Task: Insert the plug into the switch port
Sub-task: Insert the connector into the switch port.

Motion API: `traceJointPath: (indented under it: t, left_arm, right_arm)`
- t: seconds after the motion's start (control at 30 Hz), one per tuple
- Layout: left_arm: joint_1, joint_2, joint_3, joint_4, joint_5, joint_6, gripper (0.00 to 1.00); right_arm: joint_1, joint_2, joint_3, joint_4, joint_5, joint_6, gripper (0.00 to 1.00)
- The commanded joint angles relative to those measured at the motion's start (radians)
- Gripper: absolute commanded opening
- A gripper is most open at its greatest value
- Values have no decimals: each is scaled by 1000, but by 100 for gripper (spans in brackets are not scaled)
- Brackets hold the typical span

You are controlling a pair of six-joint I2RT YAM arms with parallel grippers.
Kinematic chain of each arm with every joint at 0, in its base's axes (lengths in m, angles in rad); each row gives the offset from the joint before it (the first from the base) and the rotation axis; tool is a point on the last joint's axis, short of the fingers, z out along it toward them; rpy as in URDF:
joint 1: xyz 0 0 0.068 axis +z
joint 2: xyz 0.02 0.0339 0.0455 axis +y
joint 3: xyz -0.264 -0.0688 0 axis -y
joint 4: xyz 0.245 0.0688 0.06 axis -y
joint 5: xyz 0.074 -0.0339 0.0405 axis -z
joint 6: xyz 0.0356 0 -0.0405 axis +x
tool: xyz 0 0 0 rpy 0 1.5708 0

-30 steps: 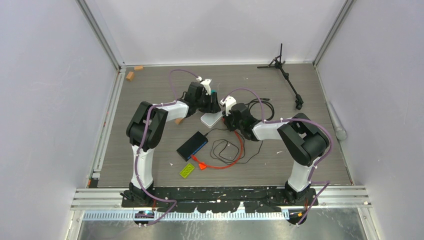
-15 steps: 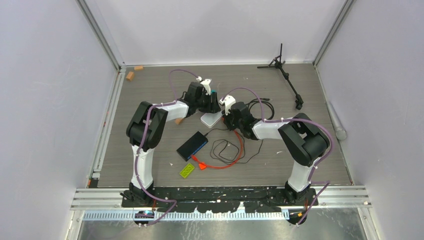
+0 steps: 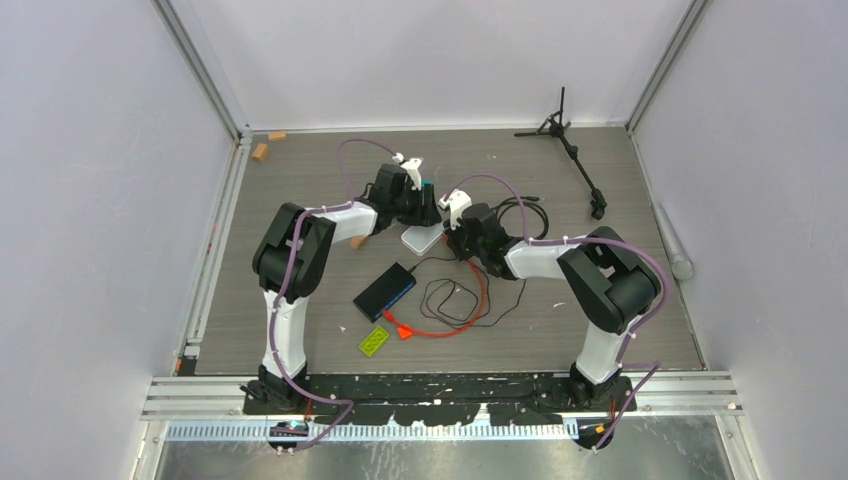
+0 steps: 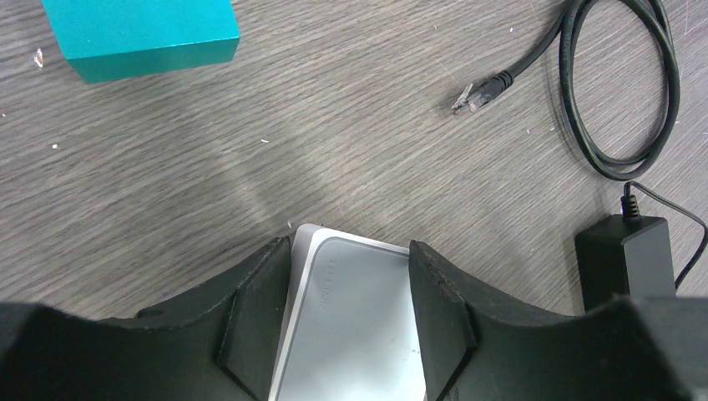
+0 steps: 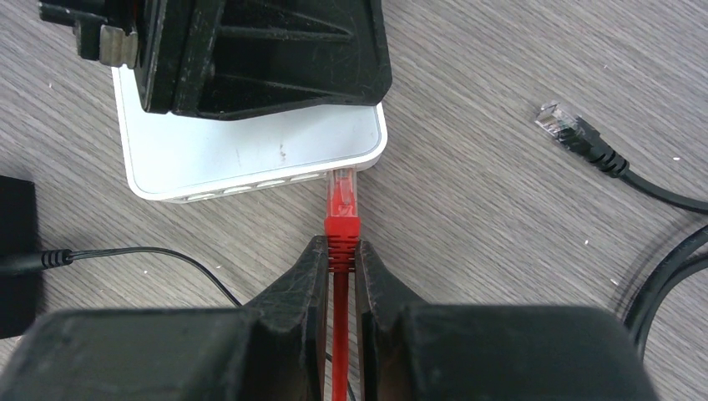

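Plug (image 5: 343, 194), red with a clear tip, is seen at the front edge of the white network switch (image 5: 250, 154), its tip touching the rightmost port of the row. Whether it is fully seated cannot be told. It is pinched at its ribbed boot by the right gripper (image 5: 338, 251), whose two fingers are closed narrowly on it, and the red cable (image 5: 339, 334) runs back between them. The plug is slightly askew to the port face.

The switch is lain flat on the grey wood-grain table (image 3: 640, 290), near the middle. It is clasped across its width by the left gripper (image 4: 349, 251), one finger pressed to each long side. In the right wrist view that gripper is seen covering the far part of the switch's top.

A black network cable (image 4: 618, 92) is coiled just right of the switch, and its clear-tipped connector (image 4: 469, 98) is left loose on the table, apart from the switch. A black power brick (image 4: 624, 259) is set near the switch, with a thin black wire (image 5: 142, 255) leading from it. A teal block (image 4: 142, 33) is placed beyond the switch. Nearer the arm bases, a blue box (image 3: 385, 290) and a small green piece (image 3: 374, 341) are seen beside the loop of red cable.
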Motion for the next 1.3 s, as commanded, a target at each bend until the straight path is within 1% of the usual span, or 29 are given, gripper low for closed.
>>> traceJointPath:
  t: [0.0, 0.3, 0.67, 0.93, 1.07, 1.17, 1.27]
  left_arm:
    - [-3, 34, 1, -89, 14, 11, 56]
    - [-3, 35, 4, -93, 14, 13, 56]
    - [-3, 38, 6, -95, 22, 16, 56]
    - [-3, 41, 10, -98, 37, 24, 56]
    - [-4, 42, 15, -102, 44, 32, 56]
    - [-5, 43, 18, -107, 51, 40, 56]
    - [-5, 42, 20, -115, 50, 50, 56]
  right_arm:
    - [-1, -65, 23, 75, -10, -7, 1]
    - [0, -45, -1, 96, 9, -11, 0]
    - [7, 33, -69, 272, 77, -10, 0]
    - [8, 79, -47, 264, 58, -31, 0]
    - [8, 75, -46, 253, 16, -47, 1]
    - [11, 65, -25, 197, -57, -56, 1]
    - [24, 57, -23, 181, -65, -62, 1]
